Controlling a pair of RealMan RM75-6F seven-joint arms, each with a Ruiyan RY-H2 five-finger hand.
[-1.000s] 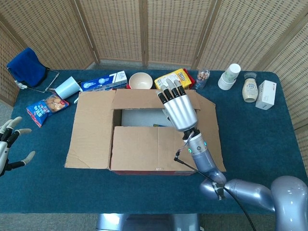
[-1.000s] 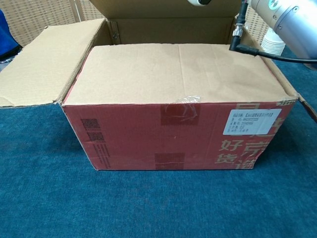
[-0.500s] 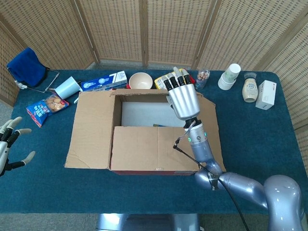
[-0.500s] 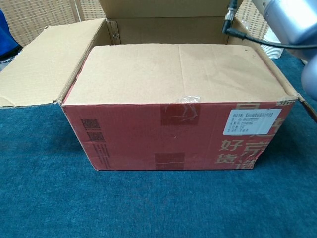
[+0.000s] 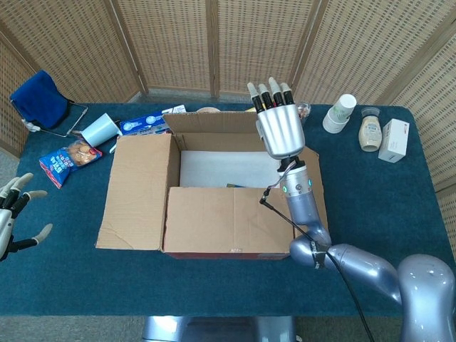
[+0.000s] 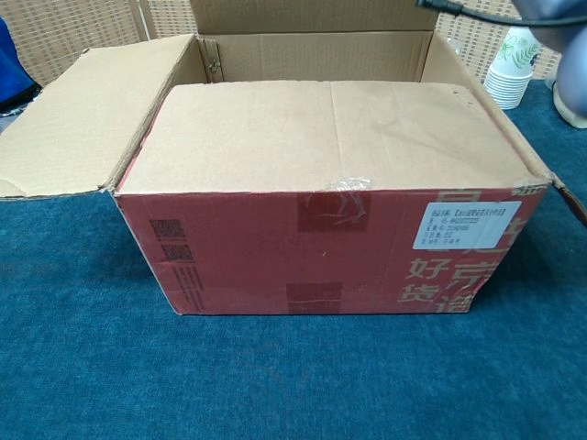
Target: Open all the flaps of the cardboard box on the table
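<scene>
The cardboard box (image 5: pixel 214 192) sits mid-table on the blue cloth: its left side flap (image 5: pixel 135 191) is folded out flat, the right side flap (image 5: pixel 313 187) looks folded out too but your arm hides much of it, and the far flap (image 5: pixel 214 122) stands upright. The near flap (image 6: pixel 330 133) lies flat over the opening, so that one is left, and the far one could go back further. Your right hand (image 5: pixel 279 127) is flat, fingers extended at the far flap's right end, holding nothing; your left hand (image 5: pixel 13 214) idles at the table's left edge, fingers spread, empty.
</scene>
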